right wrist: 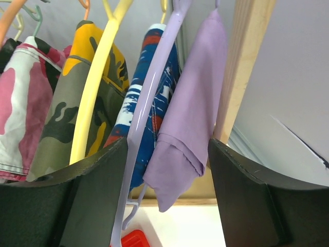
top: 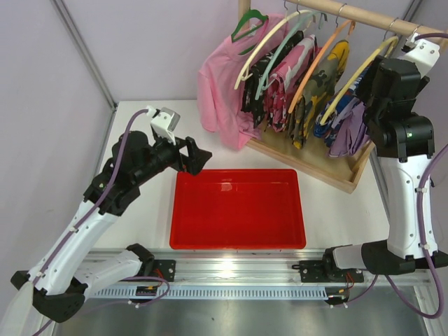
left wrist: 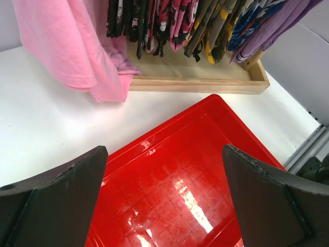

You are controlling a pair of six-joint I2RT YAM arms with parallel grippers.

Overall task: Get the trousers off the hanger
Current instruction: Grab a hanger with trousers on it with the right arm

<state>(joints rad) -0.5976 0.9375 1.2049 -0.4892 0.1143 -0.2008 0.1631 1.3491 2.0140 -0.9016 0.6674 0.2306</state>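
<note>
The right gripper [right wrist: 167, 149], released, straddles the lavender trousers [right wrist: 193, 103] at centre frame, the wooden post [right wrist: 241, 67] just to their right, while the left gripper [left wrist: 164, 154], also released and wide, hangs over the red tray [left wrist: 169, 122] rim at lower frame.

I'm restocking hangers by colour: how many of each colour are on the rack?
Dark green hanger: 1
Cream hanger: 1
Mint hanger: 1
Orange hanger: 1
Yellow hanger: 1
Lavender hanger: 1, seen only from the right wrist
Total: 6 visible
</note>
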